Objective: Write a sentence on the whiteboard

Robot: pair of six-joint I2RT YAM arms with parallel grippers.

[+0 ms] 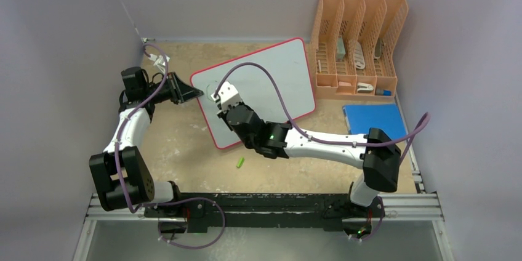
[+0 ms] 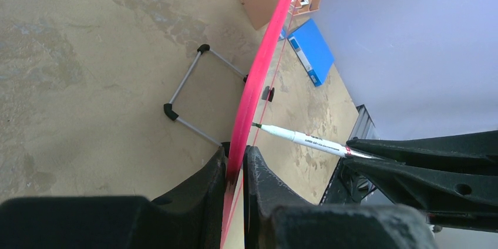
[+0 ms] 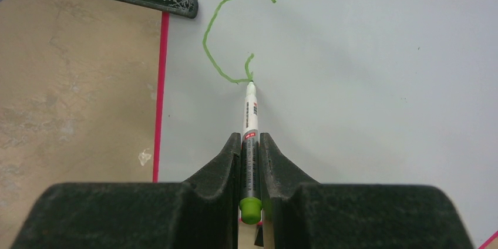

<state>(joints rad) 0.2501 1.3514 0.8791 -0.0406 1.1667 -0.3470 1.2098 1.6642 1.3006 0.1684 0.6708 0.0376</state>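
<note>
Remote log, all 3 cams. I count 2 arms, 1 whiteboard [image 1: 271, 76], 1 marker.

Whiteboard sits mid-table [image 1: 178, 144], skewed, w/ one short end toward the rack. The left end effector [image 2: 235, 161] has the board by its left edge. On the left wrist cam its 2 fingers [image 2: 208, 184] are pinched tight on the red rim, one on each side.

The right end effector [image 3: 251, 143] is clamped on the marker [image 3: 251, 108] barrel (white body, green tail end). The tip touches the board near the corner that the left one holds.

Sentence [image 3: 214, 49]: 2 green marks only. 1 is a long open curve w/ a small hook at the pen tip, 1 is a short dash up-right of it. Too little to read as a word.

Elsewhere:
- 1 small green cap-like piece [image 1: 240, 162], loose on the table just below the board
- 1 orange rack [image 1: 360, 33], 4 slots, back right
- 1 flat blue rectangle [image 1: 374, 119] in front of the rack, apart from the board
</note>
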